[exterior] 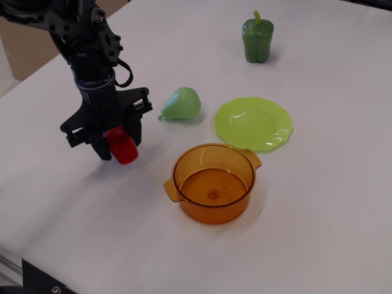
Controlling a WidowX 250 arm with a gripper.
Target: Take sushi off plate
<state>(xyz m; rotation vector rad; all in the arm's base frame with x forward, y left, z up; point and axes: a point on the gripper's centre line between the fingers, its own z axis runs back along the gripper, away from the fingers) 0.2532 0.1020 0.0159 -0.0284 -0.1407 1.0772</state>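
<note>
**Sushi held clear of the plate**

Observation view: the black fingers [116,146] pinch the sushi [122,146] between them, one finger on each side of its glossy red top. The sushi sits low over the white surface [318,202], tilted; whether it touches the surface cannot be told.

To the right of the fingers, well apart, lies the lime-green plate [253,123] with its wavy rim, flat on the surface and bare. Between the fingers and the plate, a little farther back, a green pear [182,105] lies on its side. Right of the fingers and slightly nearer the camera stands the transparent orange pot [212,182], close to the plate's front edge. Far behind the plate, a green bell pepper [257,38] stands upright.
</note>
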